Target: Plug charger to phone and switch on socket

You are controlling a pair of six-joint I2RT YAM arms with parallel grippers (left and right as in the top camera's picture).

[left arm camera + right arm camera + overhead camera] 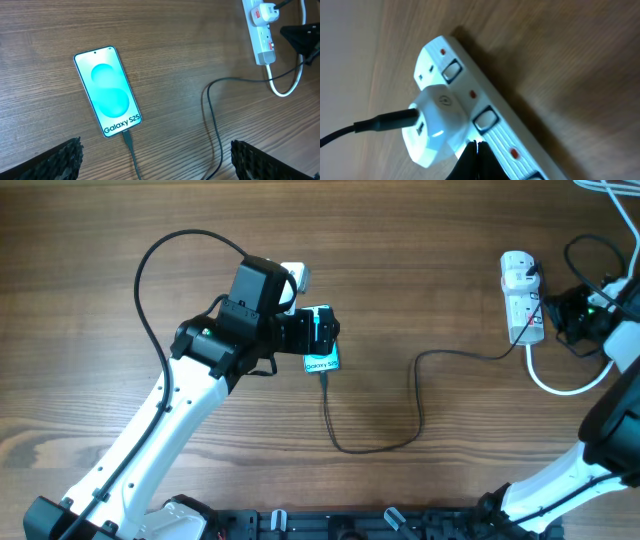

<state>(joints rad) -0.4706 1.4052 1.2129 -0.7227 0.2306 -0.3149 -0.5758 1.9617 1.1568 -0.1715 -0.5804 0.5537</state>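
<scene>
Phone (107, 93): flat on the bench (420, 240), lit teal screen up, near the middle, directly below the left wrist.
Charger (418, 405): plug tip seated in the phone's bottom edge. Thin black cable looping toward the near edge, then back up and across to the white adapter (437, 127) plugged into the socket.
Socket (520, 295): white strip near the far right corner, with a thick white cord (560, 388) curling off its near end.
Left gripper (156, 159): hovering over the phone, spread wide, holding nothing.
Right gripper (476, 155): pinched to a narrow point, holding nothing, tip just beside the second rocker switch (486, 119); contact unclear.
Switch position: cannot tell.
</scene>
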